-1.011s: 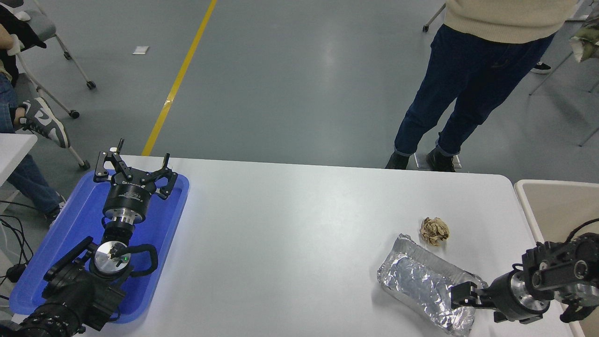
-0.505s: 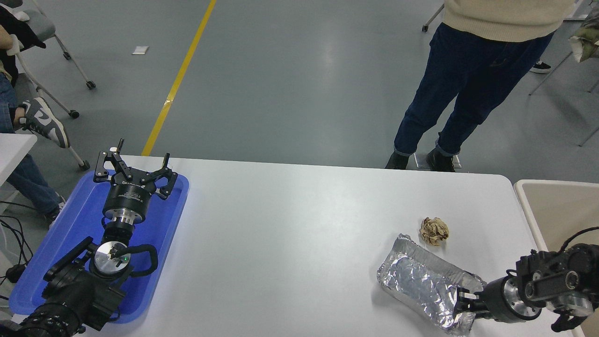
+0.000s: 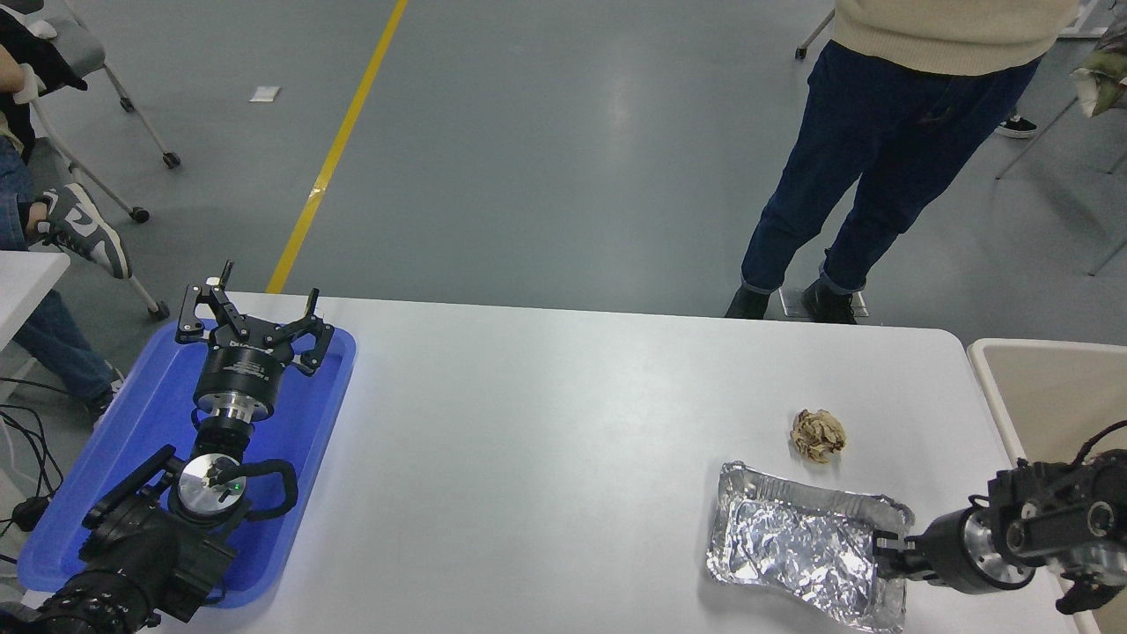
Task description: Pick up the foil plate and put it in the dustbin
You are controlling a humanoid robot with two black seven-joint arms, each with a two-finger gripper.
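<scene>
Swung round since the earlier picture, the foil plate (image 3: 803,548) is now lying squarer to the table (image 3: 546,423) edge, its long side turned toward the paper ball (image 3: 818,435) just beyond it. Well left of the plate, the left gripper (image 3: 251,328) is sitting parked over the blue tray (image 3: 304,440), fingers spread. At the plate's right end the right gripper (image 3: 883,556) is nipping the rim — closed on thin foil. That rim is likely crumpling or slipping free during the lift toward the dustbin (image 3: 990,374), right of the plate — a shallow pinch being the cause.
</scene>
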